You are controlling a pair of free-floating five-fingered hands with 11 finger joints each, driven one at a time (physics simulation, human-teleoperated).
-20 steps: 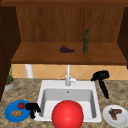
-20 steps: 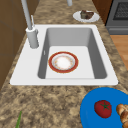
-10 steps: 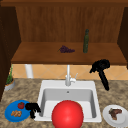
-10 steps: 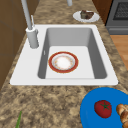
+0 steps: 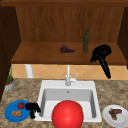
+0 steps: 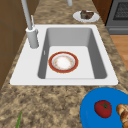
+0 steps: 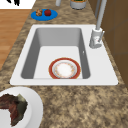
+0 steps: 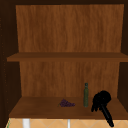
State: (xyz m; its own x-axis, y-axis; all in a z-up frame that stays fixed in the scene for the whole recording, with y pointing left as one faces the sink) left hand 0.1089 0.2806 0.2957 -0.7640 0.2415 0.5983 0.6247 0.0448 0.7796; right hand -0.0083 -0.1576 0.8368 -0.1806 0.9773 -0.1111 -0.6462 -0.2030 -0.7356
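My right hand (image 5: pixel 102 52) floats at the front edge of the lower wooden shelf (image 5: pixel 45 56), just right of a dark green bottle (image 5: pixel 86 41). A long black part runs from it down and to the right. The upper view has the same right hand (image 8: pixel 101 98) beside the bottle (image 8: pixel 86 95), with purple grapes (image 8: pixel 66 103) further left on the shelf. My left hand (image 5: pixel 32 108) hangs with relaxed fingers between the sink's left rim and a blue plate (image 5: pixel 11 112) carrying a tomato (image 5: pixel 21 105). It holds nothing.
A red-rimmed bowl (image 6: pixel 63 62) lies in the white sink (image 6: pixel 105 75). The faucet (image 5: pixel 68 75) stands behind the basin. A white plate (image 5: pixel 107 117) with meat sits on the right counter. A potted plant (image 5: pixel 9 82) is at the far left, a stove (image 6: pixel 120 12) beyond the counter.
My right hand has risen from faucet height up to the lower shelf, close by the bottle. The left hand and everything on the counter stayed put.
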